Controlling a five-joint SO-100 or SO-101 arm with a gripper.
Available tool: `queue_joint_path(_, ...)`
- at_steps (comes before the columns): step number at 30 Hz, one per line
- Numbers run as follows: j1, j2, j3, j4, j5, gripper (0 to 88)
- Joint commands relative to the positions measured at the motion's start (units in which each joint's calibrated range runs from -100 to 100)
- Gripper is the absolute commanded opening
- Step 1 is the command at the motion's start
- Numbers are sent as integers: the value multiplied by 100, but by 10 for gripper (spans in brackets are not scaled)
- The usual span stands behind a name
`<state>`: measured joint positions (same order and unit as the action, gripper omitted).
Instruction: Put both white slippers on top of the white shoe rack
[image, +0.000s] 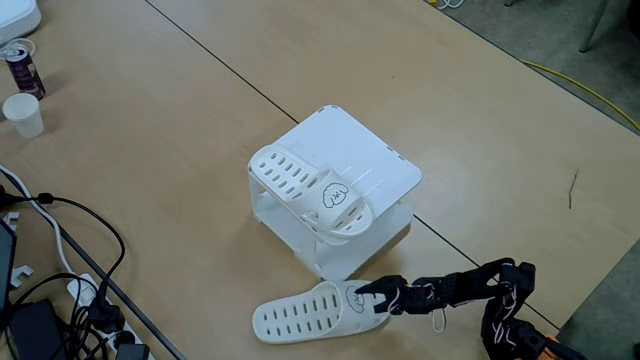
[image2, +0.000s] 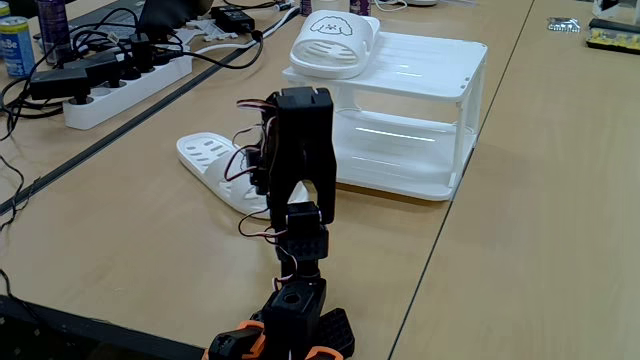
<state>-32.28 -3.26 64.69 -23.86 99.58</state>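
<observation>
Resting on the white shoe rack (image: 372, 160) top: one white slipper (image: 310, 190). Second slipper (image: 305, 312) lies on the surface (image: 150, 180) just beside the rack's base, tool (image: 366, 294) at its toe end; grip unclear.

One slipper (image: 312, 192) lies on the shoe rack (image: 375, 160) top, left edge in a fixed view; second slipper (image: 305, 312) on worktop (image: 180, 150) before the rack.
</observation>
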Motion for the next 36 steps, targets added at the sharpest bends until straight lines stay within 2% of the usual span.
queue_joint_path(1, -127, 61, -348, -435, 42, 260)
queue_joint_path(9, -127, 246, -492, -970, 42, 260)
queue_joint_path(20, -546, 338, -718, -996, 42, 260)
queue_joint_path(36, -53, 608, -402, -987, 42, 260)
